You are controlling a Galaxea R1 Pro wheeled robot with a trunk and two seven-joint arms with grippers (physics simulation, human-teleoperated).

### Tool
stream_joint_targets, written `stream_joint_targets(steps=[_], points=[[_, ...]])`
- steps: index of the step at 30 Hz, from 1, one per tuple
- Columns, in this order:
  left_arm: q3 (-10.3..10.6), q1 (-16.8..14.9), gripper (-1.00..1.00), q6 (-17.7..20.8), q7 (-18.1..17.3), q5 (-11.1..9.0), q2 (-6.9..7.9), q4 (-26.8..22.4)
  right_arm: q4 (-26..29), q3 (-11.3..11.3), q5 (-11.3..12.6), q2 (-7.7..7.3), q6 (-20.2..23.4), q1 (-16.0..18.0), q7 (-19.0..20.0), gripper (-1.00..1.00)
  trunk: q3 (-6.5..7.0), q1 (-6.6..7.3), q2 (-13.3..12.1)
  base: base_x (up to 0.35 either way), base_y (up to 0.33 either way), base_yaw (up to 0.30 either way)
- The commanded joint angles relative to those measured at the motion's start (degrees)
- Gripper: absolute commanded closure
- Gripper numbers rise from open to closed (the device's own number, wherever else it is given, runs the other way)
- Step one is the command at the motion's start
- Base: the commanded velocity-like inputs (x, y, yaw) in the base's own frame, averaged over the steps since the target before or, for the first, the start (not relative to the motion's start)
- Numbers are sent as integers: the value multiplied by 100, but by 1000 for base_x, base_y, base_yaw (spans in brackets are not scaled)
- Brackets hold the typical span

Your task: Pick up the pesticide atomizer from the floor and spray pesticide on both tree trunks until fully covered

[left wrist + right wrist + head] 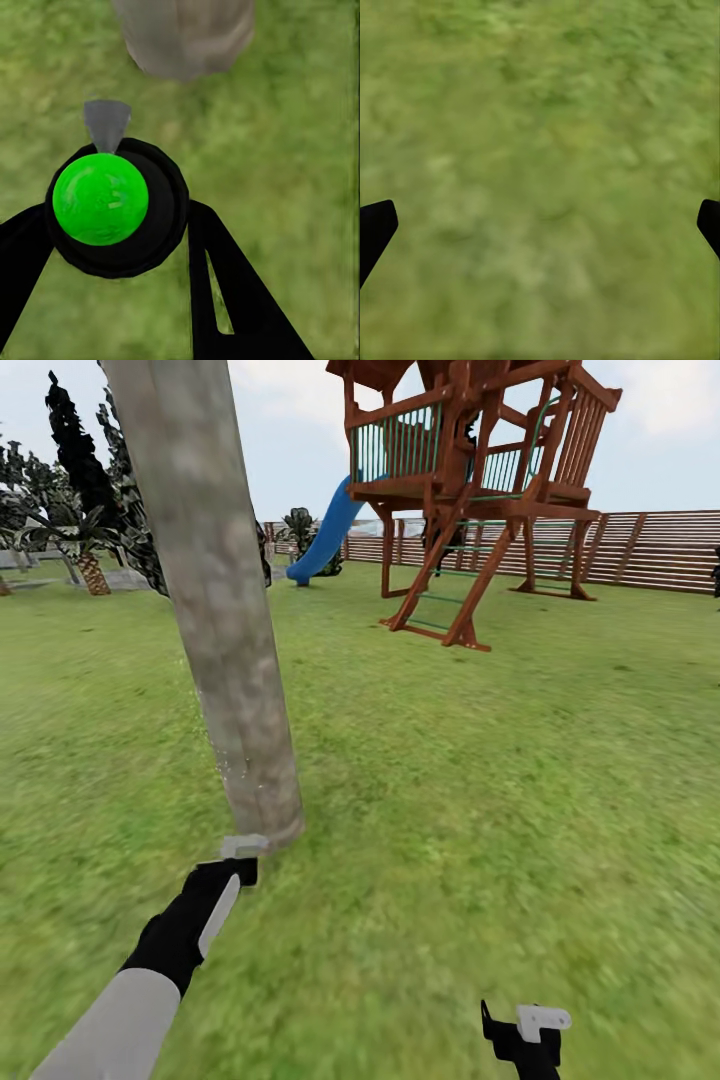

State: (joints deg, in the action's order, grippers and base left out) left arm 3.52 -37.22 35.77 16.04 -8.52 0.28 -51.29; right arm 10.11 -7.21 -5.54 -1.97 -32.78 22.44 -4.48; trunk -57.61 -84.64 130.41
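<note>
Head view: one thick, mottled grey-beige tree trunk [215, 610] leans up out of the green lawn [500, 760], with one brown wooden play tower [470, 490], one blue slide [325, 535] and one brown slatted fence [650, 550] well behind it. Two arms show. The left arm, white sleeve and black wrist, stretches forward and low, its left pincer [238, 858] just beside the foot of the trunk, with a pale grey nozzle tip at its end. The right pincer [528, 1032] hangs low over the grass, well apart from the trunk.

Left wrist view: the left pincer [120, 217] is clenched around one near-black round pesticide atomizer [161, 217] with a bright green cap, one black finger on each side; its grey nozzle points at the trunk base [184, 34], near but not touching.

Right wrist view: the right pincer [540, 229] is released, two black fingertips [375, 225] wide apart over bare grass.
</note>
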Motion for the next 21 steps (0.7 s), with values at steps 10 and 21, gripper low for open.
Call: stream_joint_targets(steps=[10,21], points=[[-138,-1149,100,939,-83,-58,471,-7,0,0,-3,-3,0,2,0,-100,-1,0,0,0,0,0],[-131,-1279,100,1504,-321,-168,548,-353,0,0,0,-19,0,0,0,-100,-1,0,0,0,0,0]])
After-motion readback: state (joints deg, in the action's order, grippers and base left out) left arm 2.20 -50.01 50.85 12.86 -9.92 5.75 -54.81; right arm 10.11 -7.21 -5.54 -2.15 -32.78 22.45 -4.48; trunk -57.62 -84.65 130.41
